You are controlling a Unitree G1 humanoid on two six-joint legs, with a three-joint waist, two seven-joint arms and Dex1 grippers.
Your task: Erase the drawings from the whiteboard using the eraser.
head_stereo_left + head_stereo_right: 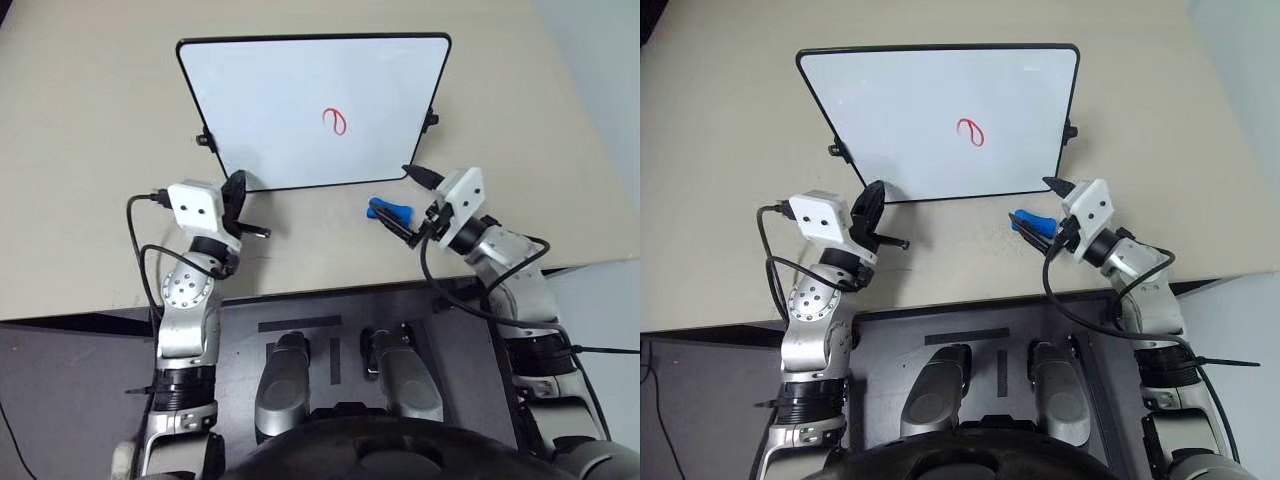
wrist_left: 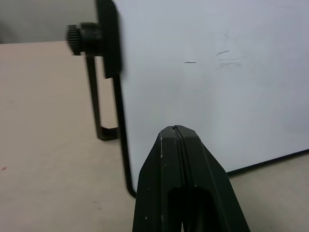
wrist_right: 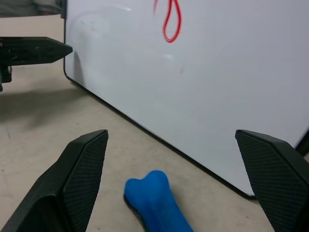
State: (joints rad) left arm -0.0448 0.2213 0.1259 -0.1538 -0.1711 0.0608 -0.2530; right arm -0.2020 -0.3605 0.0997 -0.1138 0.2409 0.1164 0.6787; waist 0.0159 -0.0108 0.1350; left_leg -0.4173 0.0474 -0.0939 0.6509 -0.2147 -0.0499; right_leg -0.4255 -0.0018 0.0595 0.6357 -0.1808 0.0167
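Eraser [image 1: 388,209] before whiteboard [image 1: 270,110] (right side)

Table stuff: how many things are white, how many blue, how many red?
White: 1, the large white rectangular whiteboard with its thin black frame
Blue: 1, the small bright blue eraser block on the table
Red: 1, the small red loop scribble drawn on the board
Total: 3

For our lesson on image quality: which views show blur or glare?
Left wrist view: board clip and frame blurred, fingers sharper. Right wrist view: soft glare on the board; eraser slightly soft. Eye views: evenly lit.
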